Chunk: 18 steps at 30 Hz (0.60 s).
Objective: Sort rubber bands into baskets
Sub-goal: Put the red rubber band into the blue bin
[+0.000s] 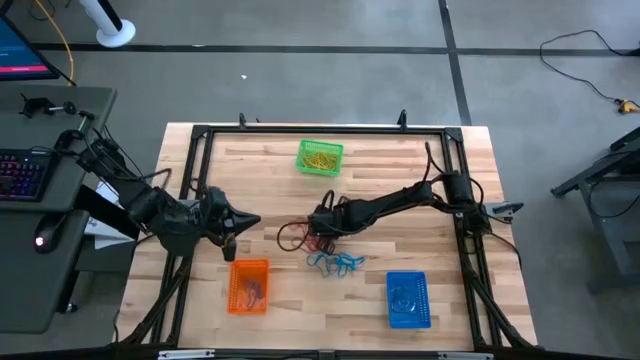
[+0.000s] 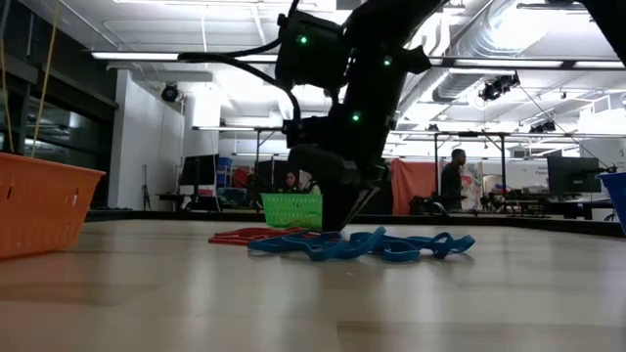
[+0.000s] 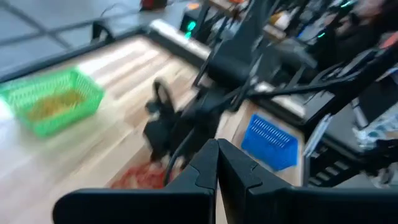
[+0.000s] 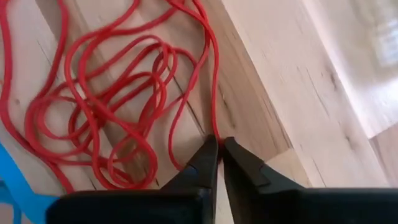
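Note:
A pile of red rubber bands (image 1: 298, 238) lies on the table's middle, with blue rubber bands (image 1: 336, 263) just nearer; both show in the low view, red (image 2: 243, 235) and blue (image 2: 377, 244). My right gripper (image 1: 318, 226) is down at the red pile's right edge, shut on one red strand (image 4: 214, 124). My left gripper (image 1: 238, 226) is shut and empty, above the table just beyond the orange basket (image 1: 249, 286). The green basket (image 1: 320, 158) holds yellow bands. The blue basket (image 1: 407, 299) holds blue bands. My right gripper pinches a single red strand (image 4: 215, 132) at the edge of the red pile between its two fingertips (image 4: 208, 152). The fingers come from above, pointing down at the table (image 2: 337, 223). The rest of the band lies slack on the wood with the other loops.
A black frame (image 1: 320, 128) runs around the table's edges. The orange basket stands at the near left (image 2: 39, 205), the green one at the far middle (image 2: 291, 209). A desk with a keyboard (image 1: 20, 175) stands left of the table. People show in the room beyond (image 2: 452, 181).

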{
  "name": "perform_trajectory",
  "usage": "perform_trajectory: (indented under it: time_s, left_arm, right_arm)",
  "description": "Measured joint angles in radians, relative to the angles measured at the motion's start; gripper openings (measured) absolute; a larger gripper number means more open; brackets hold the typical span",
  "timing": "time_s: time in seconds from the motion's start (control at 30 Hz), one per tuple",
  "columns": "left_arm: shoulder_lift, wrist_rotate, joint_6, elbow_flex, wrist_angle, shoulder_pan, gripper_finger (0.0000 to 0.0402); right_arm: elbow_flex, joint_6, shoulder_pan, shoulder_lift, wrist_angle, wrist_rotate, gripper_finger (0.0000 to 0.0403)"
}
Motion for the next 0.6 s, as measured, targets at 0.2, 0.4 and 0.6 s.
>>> perform_trajectory:
  time_s: [0.2, 0.4, 0.6]
  left_arm:
    - [-0.002, -0.008, 0.229, 0.128, 0.011, 0.000, 0.0000]
    - [-0.002, -0.083, 0.351, 0.193, 0.011, 0.000, 0.0000]
    - [-0.001, -0.103, 0.404, 0.198, 0.005, 0.000, 0.0000]
  right_arm:
    - [0.032, -0.021, 0.002, -0.037, -0.098, 0.040, 0.0002]
    - [0.122, -0.068, -0.014, -0.158, -0.126, 0.124, 0.0000]
    - [0.276, -0.111, -0.007, -0.176, -0.080, 0.132, 0.0000]
